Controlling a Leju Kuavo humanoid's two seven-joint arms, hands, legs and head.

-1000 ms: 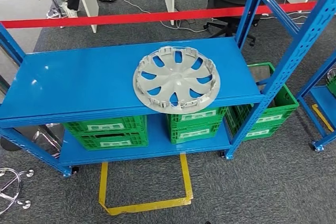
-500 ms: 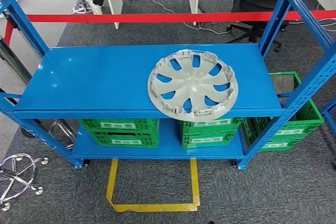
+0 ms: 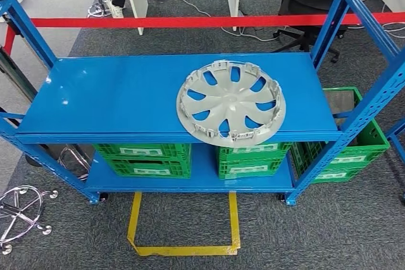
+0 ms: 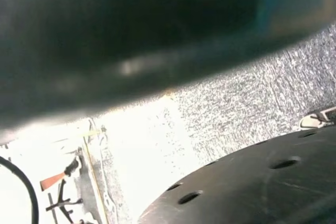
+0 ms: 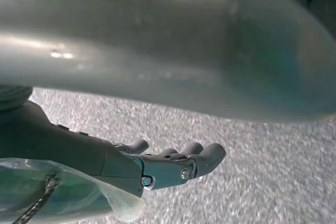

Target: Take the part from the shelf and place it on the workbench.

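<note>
While the hubcap (image 3: 231,102) lies flat on the top shelf (image 3: 119,93), toward its right end, its near edge juts past the shelf's front lip; a clumsy reach could tip it onto the crates (image 3: 248,159) or the carpet. From the right wrist, the right hand (image 5: 170,163) hangs over carpet, fingers straight and loosely apart, holding nothing. From the left wrist, only blur and floor: I cannot tell that hand's state.
</note>
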